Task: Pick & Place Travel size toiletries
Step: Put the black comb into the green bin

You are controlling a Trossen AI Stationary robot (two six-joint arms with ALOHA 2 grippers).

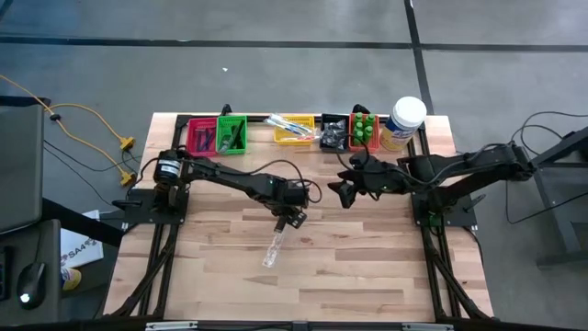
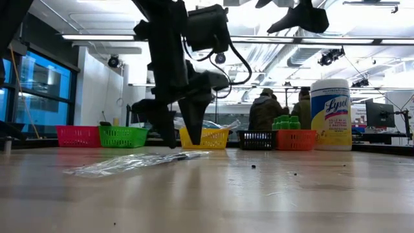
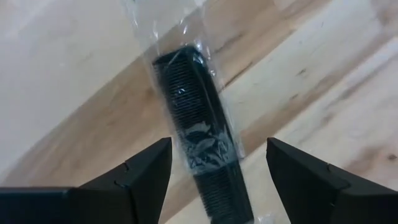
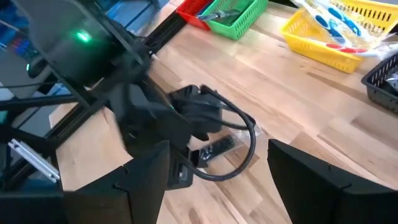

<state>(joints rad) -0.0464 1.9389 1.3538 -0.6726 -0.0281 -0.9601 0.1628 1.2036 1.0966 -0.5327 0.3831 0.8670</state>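
Nearest you, on the bare pale wooden table [image 1: 367, 267], lies the black comb in a clear plastic wrapper [image 3: 199, 137], flat on the boards near the middle of the table and well apart from the bins. Your left gripper [image 1: 290, 219] hangs right above its far end. In the left wrist view the two dark fingers [image 3: 134, 180] stand spread wide on either side of the comb, with bare wood between each finger and the wrapper, and they grip nothing. The low view shows the wrapper lying flat on the table with the finger tips down close to the surface.

Your right gripper [image 1: 345, 191] is raised over the table farther back and to the right, fingers apart and empty; its wrist view looks across at the left arm.

Along the far edge runs a row of small mesh bins: a pink one [image 1: 202, 136], a green one [image 1: 231, 134], a yellow one [image 1: 294, 129], a black one [image 1: 333, 132] and an orange one holding small green bottles [image 1: 364, 127]. A large white jar with a yellow label [image 1: 404, 121] stands just right of the orange bin.
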